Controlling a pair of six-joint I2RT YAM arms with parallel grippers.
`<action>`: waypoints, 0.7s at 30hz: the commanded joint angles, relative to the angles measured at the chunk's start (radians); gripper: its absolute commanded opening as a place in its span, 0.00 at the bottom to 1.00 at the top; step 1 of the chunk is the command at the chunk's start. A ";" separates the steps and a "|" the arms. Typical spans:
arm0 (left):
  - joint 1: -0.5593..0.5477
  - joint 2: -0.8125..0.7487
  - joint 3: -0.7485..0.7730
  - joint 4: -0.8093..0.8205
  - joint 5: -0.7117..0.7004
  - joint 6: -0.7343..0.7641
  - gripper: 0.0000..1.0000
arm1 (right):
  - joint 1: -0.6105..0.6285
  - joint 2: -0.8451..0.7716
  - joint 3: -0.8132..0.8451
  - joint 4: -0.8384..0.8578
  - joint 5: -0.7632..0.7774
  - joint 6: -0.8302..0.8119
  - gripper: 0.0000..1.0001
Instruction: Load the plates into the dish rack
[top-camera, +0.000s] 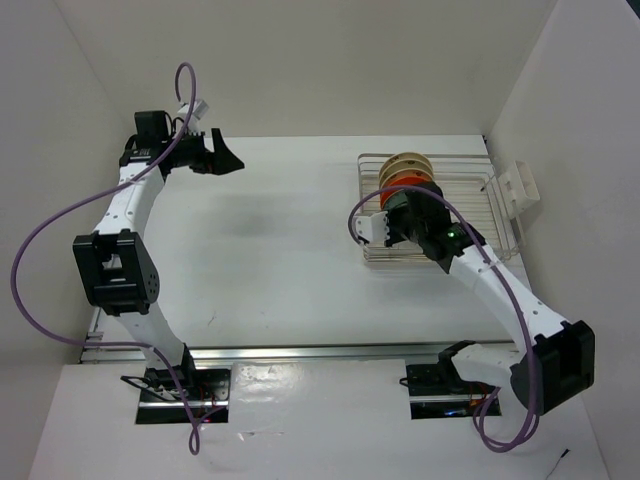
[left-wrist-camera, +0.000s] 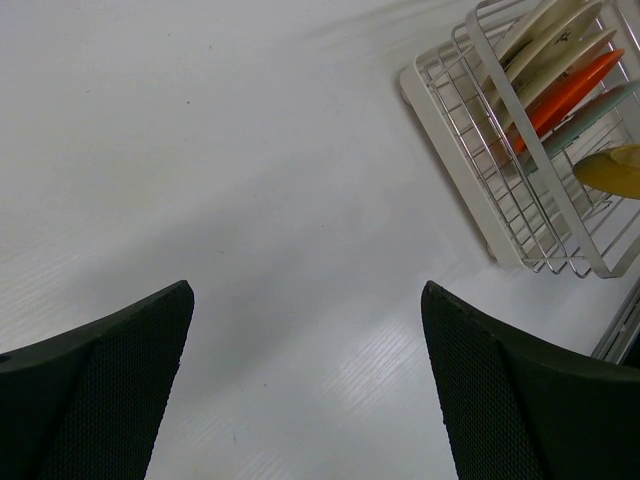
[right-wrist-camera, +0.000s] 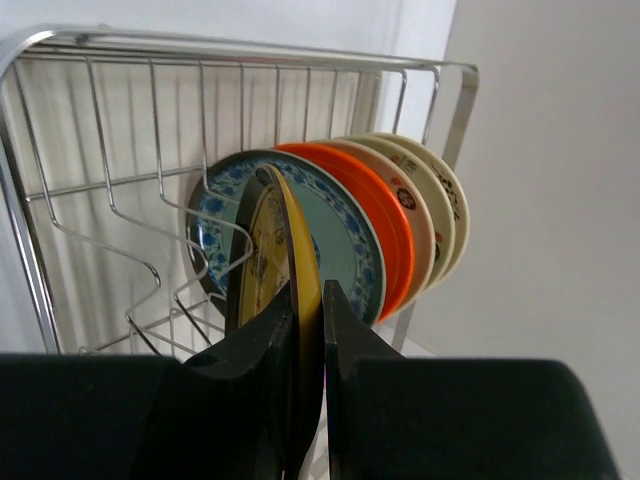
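L gripper (left-wrist-camera: 305, 290) wide open, arm stretched far-left; R gripper (right-wrist-camera: 308, 292) clamped on yellow plate (right-wrist-camera: 272, 235).

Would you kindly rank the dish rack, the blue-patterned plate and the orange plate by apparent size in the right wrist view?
1. dish rack, largest by far.
2. blue-patterned plate.
3. orange plate, mostly hidden behind it; the two plates look alike in diameter, so their order is unsure.

The dish rack (right-wrist-camera: 240, 45) is bright, polished metal wire. The orange plate (right-wrist-camera: 390, 240) looks glossy and smooth (so does the yellow plate (right-wrist-camera: 300, 265)). My left fingers (left-wrist-camera: 110, 390) are matt black and finely dimpled; the table (left-wrist-camera: 250, 150) is matt white.
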 joint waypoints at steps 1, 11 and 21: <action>0.004 0.016 0.000 0.035 0.026 -0.016 1.00 | -0.001 0.013 -0.009 0.047 0.027 -0.024 0.00; 0.013 0.025 0.000 0.026 0.026 -0.016 1.00 | -0.001 0.076 0.020 0.058 0.016 -0.070 0.00; 0.013 0.025 -0.009 0.026 0.026 -0.016 1.00 | -0.001 0.114 0.066 0.004 0.018 -0.096 0.00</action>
